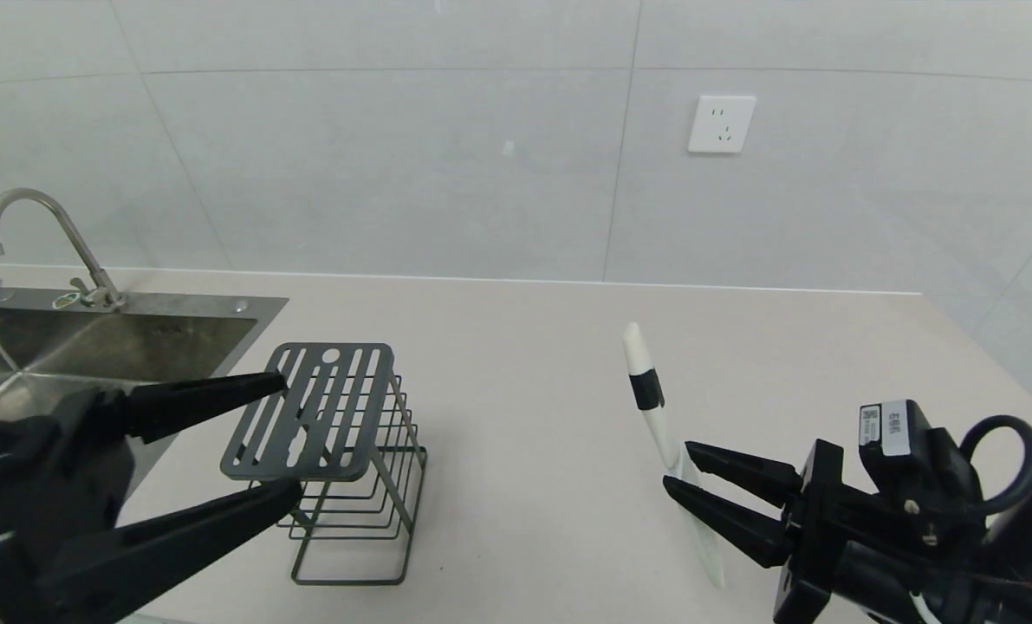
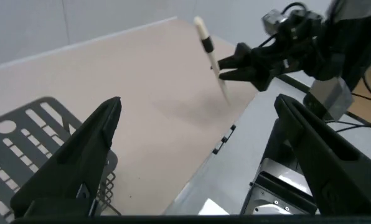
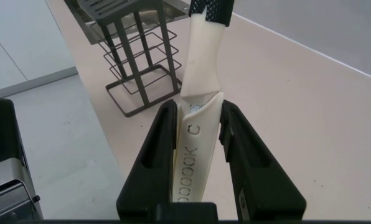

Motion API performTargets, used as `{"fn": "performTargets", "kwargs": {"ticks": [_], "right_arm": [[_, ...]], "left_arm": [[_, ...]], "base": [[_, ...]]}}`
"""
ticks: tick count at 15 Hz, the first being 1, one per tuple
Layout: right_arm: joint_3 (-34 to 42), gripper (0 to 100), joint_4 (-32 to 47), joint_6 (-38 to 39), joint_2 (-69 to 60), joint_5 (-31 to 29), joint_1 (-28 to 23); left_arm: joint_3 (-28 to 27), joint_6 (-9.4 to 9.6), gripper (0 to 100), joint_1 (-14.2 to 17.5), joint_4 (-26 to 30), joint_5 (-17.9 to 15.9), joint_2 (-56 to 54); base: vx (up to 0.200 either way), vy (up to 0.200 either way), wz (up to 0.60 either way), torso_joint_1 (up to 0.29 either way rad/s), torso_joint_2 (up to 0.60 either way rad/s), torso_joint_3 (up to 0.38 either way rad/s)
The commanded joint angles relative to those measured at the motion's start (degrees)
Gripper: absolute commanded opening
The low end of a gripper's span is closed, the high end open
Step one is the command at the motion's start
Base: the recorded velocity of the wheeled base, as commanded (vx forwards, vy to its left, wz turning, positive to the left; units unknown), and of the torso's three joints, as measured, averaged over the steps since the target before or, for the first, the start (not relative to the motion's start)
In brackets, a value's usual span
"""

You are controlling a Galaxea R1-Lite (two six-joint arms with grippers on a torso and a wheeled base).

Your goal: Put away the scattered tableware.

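Note:
A white knife [image 1: 654, 407] with a cream handle and a black band is held off the counter, handle pointing up and away. My right gripper [image 1: 682, 472] is shut on its blade near the handle, at the counter's right front. From the right wrist, the blade [image 3: 195, 152] sits pinched between the two fingers. The knife [image 2: 210, 56] and the right gripper [image 2: 226, 65] also appear far off in the left wrist view. A dark grey wire knife rack [image 1: 325, 433] with a slotted top stands at centre left. My left gripper [image 1: 286, 438] is open, its fingers near the rack.
A steel sink [image 1: 117, 342] with a curved faucet [image 1: 43, 238] lies at the far left. A wall socket [image 1: 722, 124] is on the tiled wall. The beige counter [image 1: 524, 390] runs between rack and knife. The counter's front edge [image 2: 220, 146] passes near the left gripper.

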Motion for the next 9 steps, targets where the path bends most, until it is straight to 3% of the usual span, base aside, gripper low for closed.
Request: {"fn": "performTargets", "kwargs": {"ticks": [1,4,6,9], "right_arm": [[-0.76,0,-0.01,0.05,1.44,-0.07,-0.25],[-1.82,0,-0.01,0.22,1.52,-0.16,-2.36],[-1.99,0,-0.01,0.31,1.79,-0.16,-3.33],[-2.08,0,-0.01,0.31,1.7,-0.16,-3.86]], "left_arm": [[-6.39,-1.6,100,-5.7,-0.36,3.27,12.79],[-13.51,-1.86,100,-11.85,-0.45,8.9,23.16],[-17.99,-3.53,100,-15.72,-0.54,10.92,28.43],[-20.98,-5.29,100,-18.53,-3.26,13.64,32.48]], "base": [[0.0,0.0,0.0,0.0,0.0,0.0],[0.0,0.0,0.0,0.0,0.0,0.0],[0.0,0.0,0.0,0.0,0.0,0.0],[0.0,0.0,0.0,0.0,0.0,0.0]]}}
